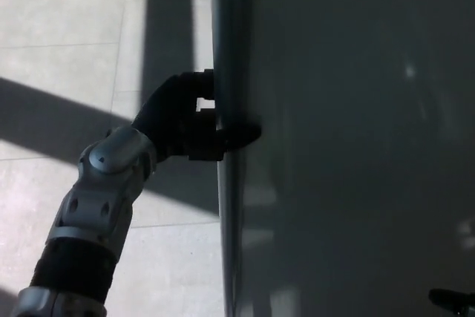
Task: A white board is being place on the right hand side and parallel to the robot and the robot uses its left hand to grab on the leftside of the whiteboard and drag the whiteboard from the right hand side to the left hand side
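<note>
The whiteboard (356, 146) fills the right two thirds of the head view, its grey surface in shade. Its metal left frame edge (226, 72) runs nearly straight up and down the picture. My left hand (189, 120) is shut on that frame edge, the black fingers wrapped round it from the left with one fingertip (249, 135) lying over the board's face. The silver wrist and forearm (104, 191) come up from the lower left. My right hand is mostly out of view; only a dark tip (453, 301) shows at the bottom right.
Pale tiled floor (67, 57) with bands of sunlight and shadow lies to the left of the board.
</note>
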Tool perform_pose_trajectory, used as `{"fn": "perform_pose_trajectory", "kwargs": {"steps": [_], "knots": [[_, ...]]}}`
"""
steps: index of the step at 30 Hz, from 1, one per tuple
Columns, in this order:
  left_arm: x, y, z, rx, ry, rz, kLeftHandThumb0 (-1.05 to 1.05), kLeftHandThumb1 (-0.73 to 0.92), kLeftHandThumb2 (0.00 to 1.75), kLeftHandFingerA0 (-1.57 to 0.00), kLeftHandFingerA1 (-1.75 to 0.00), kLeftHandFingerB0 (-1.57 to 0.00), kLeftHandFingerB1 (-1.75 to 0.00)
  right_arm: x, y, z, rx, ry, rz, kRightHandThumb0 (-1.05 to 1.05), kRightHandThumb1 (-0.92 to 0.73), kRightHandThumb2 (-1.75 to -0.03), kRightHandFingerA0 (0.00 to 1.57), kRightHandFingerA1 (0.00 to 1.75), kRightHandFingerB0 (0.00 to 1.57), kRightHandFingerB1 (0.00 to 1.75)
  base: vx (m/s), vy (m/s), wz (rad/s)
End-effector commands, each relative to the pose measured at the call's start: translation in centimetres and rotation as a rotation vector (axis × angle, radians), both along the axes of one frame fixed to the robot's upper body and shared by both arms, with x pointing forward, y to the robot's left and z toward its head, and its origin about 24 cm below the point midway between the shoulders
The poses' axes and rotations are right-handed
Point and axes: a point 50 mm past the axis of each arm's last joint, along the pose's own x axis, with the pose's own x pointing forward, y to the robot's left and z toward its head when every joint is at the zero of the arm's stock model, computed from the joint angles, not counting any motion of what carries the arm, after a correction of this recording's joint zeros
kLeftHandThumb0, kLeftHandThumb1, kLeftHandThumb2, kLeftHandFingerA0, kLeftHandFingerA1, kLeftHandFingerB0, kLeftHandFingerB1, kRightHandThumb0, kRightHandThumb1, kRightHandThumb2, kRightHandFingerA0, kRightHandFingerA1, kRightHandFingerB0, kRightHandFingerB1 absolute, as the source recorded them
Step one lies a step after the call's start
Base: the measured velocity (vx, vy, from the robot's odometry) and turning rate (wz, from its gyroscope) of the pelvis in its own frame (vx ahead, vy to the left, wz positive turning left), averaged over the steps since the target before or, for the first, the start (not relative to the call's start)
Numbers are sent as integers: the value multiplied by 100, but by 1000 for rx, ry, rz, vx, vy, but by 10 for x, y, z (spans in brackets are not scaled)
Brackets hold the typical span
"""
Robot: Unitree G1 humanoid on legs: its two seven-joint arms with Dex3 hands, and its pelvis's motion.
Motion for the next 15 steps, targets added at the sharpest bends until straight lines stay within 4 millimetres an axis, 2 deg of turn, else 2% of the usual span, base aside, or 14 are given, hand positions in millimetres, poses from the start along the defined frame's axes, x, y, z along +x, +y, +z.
{"fn": "perform_pose_trajectory", "kwargs": {"steps": [1,7,8,10,11,15], "knots": [[2,35,4,12,5,49,-21,62,59,-101,-66,-84,-53,2,-6,4,-11,-15,-12,-40,-68,-61,104,68,71,49,0,0,0],[-1,72,6,4,-6,84,-20,64,60,-101,-68,-84,-52,5,-6,5,-22,-14,-3,-41,-69,-61,101,69,71,49,0,0,0],[-3,87,9,28,1,100,-19,64,60,-99,-68,-85,-52,6,-6,5,-12,-14,-6,-41,-69,-61,103,68,72,49,0,0,0],[-4,98,12,55,3,112,-19,64,60,-99,-67,-85,-52,6,-6,5,-9,-13,-8,-41,-68,-61,102,68,72,49,0,0,0],[-7,110,16,54,13,121,-17,63,59,-98,-67,-83,-53,6,-7,6,-17,-15,-1,-41,-69,-61,101,66,70,49,0,0,0],[-11,132,25,11,31,129,-12,64,59,-93,-71,-82,-56,5,-7,6,-17,-20,0,-40,-69,-61,102,67,71,50,0,0,0]]}}
